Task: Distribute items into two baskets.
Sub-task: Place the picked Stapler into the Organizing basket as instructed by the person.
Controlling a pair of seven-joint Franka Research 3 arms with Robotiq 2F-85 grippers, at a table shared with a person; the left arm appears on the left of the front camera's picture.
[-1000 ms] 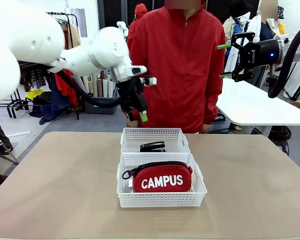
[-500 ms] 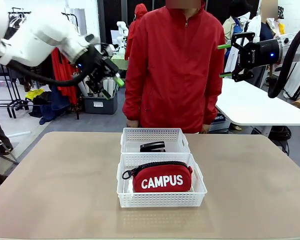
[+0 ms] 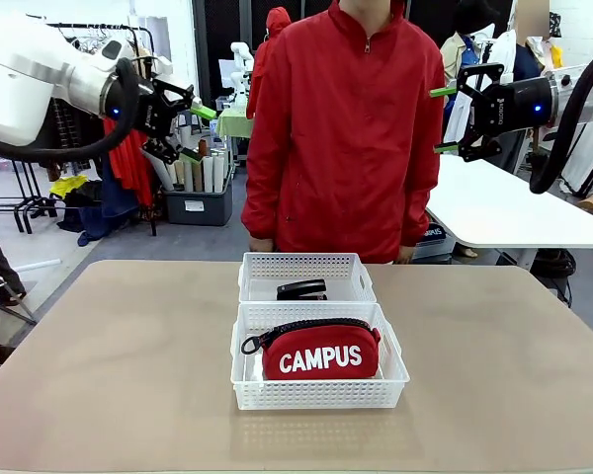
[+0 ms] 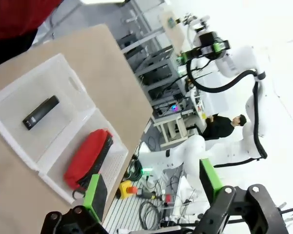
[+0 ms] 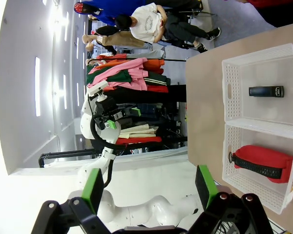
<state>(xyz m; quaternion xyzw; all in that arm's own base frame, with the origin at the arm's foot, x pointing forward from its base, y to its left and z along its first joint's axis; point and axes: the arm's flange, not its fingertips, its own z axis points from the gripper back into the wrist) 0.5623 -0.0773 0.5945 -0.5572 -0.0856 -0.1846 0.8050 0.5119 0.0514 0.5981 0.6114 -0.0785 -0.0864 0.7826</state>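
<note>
Two white lattice baskets stand end to end at the table's middle. In the near basket (image 3: 316, 395) lies the red "CAMPUS" pouch (image 3: 321, 351); in the far basket (image 3: 301, 265) lies the black stapler (image 3: 302, 290). My left gripper (image 3: 198, 133) hangs open and empty, high up at the far left, well away from the baskets. High at the far right, my right gripper (image 3: 441, 119) is likewise open and empty. The left wrist view looks past the left gripper (image 4: 154, 187) at the stapler (image 4: 40, 112) and pouch (image 4: 85, 158). Beyond the right gripper (image 5: 149, 187), the right wrist view shows the stapler (image 5: 266, 91) and pouch (image 5: 263, 163).
A person in a red jacket (image 3: 346, 128) stands at the table's far edge, right behind the far basket. Bare tan tabletop (image 3: 109, 355) lies on both sides of the baskets. A white side table (image 3: 514, 212) stands at the back right.
My left arm has swung up and to the left, from just above the far basket to the far left. The right arm, the baskets and both items have stayed put.
</note>
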